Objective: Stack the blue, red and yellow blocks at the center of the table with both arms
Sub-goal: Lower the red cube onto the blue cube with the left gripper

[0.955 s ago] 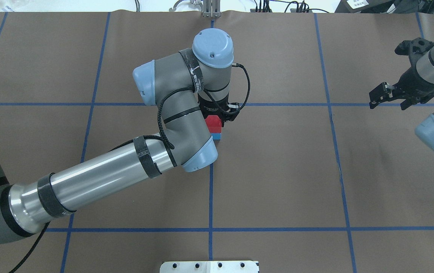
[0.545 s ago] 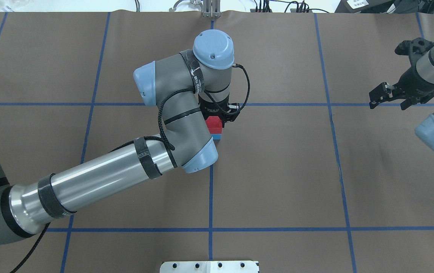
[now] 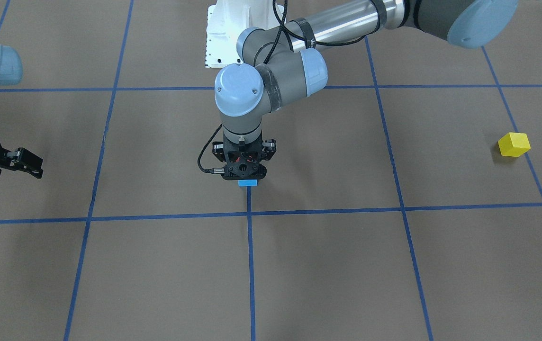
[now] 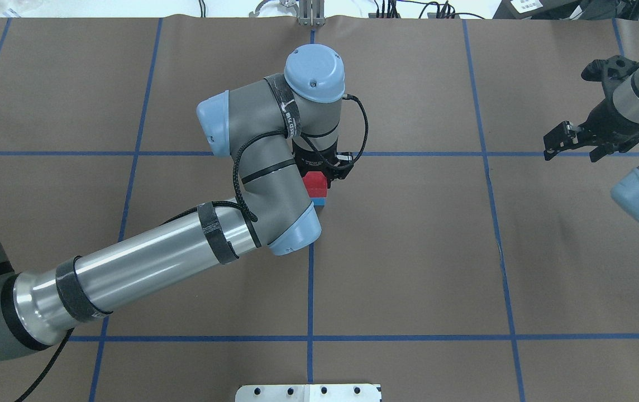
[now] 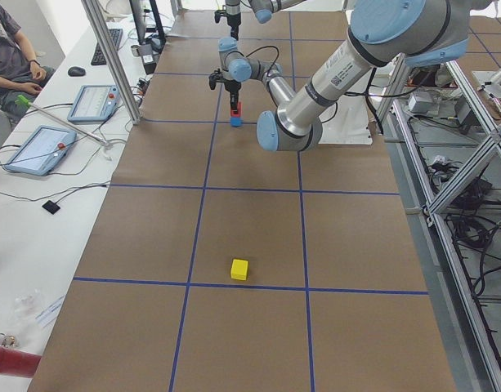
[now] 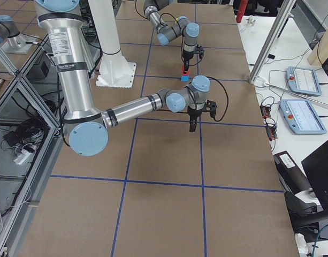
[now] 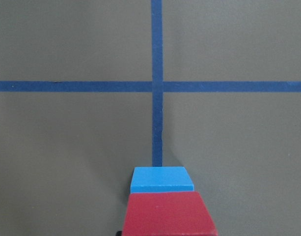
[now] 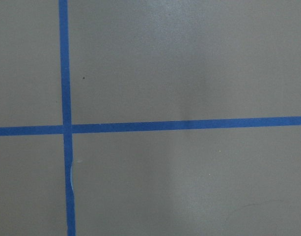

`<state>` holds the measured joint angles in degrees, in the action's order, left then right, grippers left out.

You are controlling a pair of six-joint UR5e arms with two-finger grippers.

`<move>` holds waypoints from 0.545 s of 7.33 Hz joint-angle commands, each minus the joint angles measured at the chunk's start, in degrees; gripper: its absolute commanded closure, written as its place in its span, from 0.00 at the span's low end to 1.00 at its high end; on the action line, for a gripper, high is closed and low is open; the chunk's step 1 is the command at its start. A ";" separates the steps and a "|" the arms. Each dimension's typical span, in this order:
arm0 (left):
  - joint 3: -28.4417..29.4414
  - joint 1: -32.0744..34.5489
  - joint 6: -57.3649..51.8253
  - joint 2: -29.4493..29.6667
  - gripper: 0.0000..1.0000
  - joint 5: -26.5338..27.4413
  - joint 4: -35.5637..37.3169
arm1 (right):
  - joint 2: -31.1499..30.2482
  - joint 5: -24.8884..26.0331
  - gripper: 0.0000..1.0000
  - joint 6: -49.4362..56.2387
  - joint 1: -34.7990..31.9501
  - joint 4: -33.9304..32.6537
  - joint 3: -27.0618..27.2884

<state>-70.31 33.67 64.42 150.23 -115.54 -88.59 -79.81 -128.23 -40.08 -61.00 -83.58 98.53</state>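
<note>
At the middle of the counter [image 4: 409,251], the blue block [image 7: 162,179] sits on a tape line just short of the tape crossing [image 7: 157,86]. The red block [image 7: 165,214] is directly over it, grasped, as far as we can judge, by the left fingers [image 3: 257,174]. From the side the two blocks look to be touching, though we cannot tell whether the red one is fully seated. We read this as the placing of the second block, roughly the midpoint of the task. To do it well, we would check in the wrist view that the red edges run parallel to the blue ones and that no side overhangs; they look nearly in line now. We would press down only lightly, so the blue block does not skid along the tape. Then we would part the fingers evenly and not too fast, so neither pad drags the red block sideways. The lift should go straight up until the pads are above the red block, before any sideways travel. The right fingers [image 4: 555,139] hang spread and empty, well apart on the far side, and need not move. The yellow block [image 3: 514,144] lies alone well off on the left arm's side, so we expect that arm to fetch it next.
</note>
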 commanded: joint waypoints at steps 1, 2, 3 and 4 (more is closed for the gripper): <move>0.00 0.08 -0.17 -0.03 0.64 0.84 0.00 | 0.00 0.00 0.00 0.00 0.00 0.00 0.00; 0.00 -0.01 -0.17 -0.03 0.63 0.84 0.00 | 0.00 0.00 0.00 0.00 0.00 0.00 0.00; -0.09 -0.01 -0.17 -0.03 0.59 0.84 0.00 | 0.00 0.00 0.00 0.00 0.00 0.00 -0.09; -0.09 -0.01 -0.17 -0.03 0.56 0.84 0.00 | 0.00 0.00 0.00 0.00 0.00 0.00 -0.09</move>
<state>-70.37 33.68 64.25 150.21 -114.73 -88.59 -79.81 -128.23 -40.08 -61.00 -83.58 98.47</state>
